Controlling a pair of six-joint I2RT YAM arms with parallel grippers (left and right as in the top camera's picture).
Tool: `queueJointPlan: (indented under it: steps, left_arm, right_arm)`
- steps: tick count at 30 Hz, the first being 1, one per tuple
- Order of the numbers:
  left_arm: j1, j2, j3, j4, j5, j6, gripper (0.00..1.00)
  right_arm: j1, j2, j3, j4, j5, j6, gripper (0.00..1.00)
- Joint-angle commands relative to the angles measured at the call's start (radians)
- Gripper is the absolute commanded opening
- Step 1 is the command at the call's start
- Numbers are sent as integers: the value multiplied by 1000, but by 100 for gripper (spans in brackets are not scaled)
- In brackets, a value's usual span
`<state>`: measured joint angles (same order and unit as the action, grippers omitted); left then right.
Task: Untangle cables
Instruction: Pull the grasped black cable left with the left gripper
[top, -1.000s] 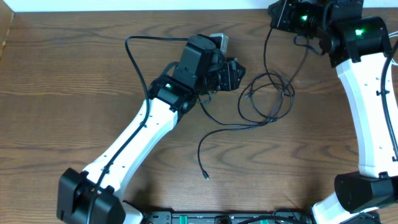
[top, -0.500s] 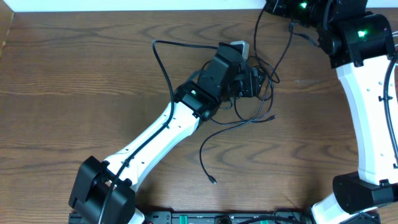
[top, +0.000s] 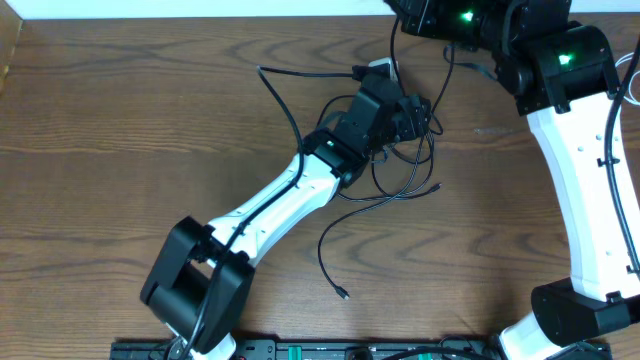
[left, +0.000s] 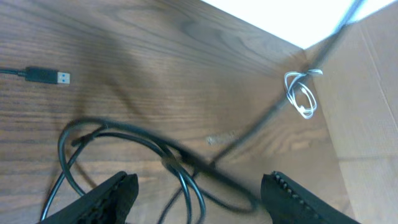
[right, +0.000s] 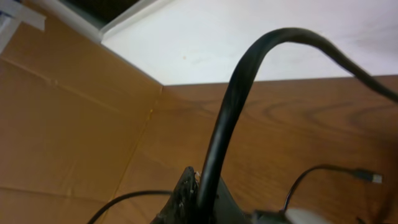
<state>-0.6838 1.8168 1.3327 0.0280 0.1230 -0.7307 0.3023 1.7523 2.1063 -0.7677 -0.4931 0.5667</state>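
We find the left gripper (top: 413, 112) over the far middle of the table (top: 110, 150), its fingers (left: 115, 196) spread wide. In its own wrist view the loops of the cables (left: 155, 146) lie on the wood between the two fingers, and neither finger grips a cord.

From overhead the tangle sits under that gripper and just to its near side. One black strand runs out toward the near edge and ends in a small plug (top: 342, 292). A second tip (top: 437, 187) lies at the right of the loops, and a long strand arcs away to the left. A USB plug (left: 46, 76) lies flat on the wood at the left of the left wrist view.

The right gripper (top: 420, 14) hangs at the far edge, pressed together on a black cable (right: 236, 106) that rises out of the pinch (its own camera shows only the very tips of the fingers). From overhead, a thin black strand drops from this gripper toward the tangle.
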Motion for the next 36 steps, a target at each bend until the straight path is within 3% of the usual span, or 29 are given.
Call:
queueJointPlan:
  steps: [1, 5, 7, 8, 9, 10, 12, 16, 23, 36]
  left_arm:
    - [-3, 45, 5, 30, -89, -62, 72]
    - [-3, 86, 5, 57, -109, -87, 71]
    - [-3, 95, 5, 55, -109, -86, 63]
    - [-3, 98, 5, 51, -109, -85, 56]
    - [-3, 98, 5, 43, -109, -82, 41]
    - [-2, 98, 5, 31, -109, -74, 20]
    - [-1, 98, 5, 7, -109, -71, 8]
    - [0, 63, 5, -124, -84, -42, 7]
    - [45, -132, 5, -404, 27, 183, 7]
    - [261, -504, 5, -527, 26, 343, 8]
  right_arm:
    - [17, -8, 26, -11, -23, -6, 1]
    - [27, -8, 26, -28, -12, -34, 1]
    - [27, -8, 26, -34, 5, -42, 1]
    - [27, -7, 26, -37, 15, -45, 1]
    - [26, -8, 26, -41, 32, -49, 1]
    - [22, -7, 26, -45, 51, -53, 1]
    - [10, -8, 26, -56, 94, -62, 1]
    - [-44, -5, 26, -97, 245, -80, 1]
    - [-194, 9, 25, -163, 406, -119, 1]
    - [-427, 134, 25, -342, 458, -131, 1]
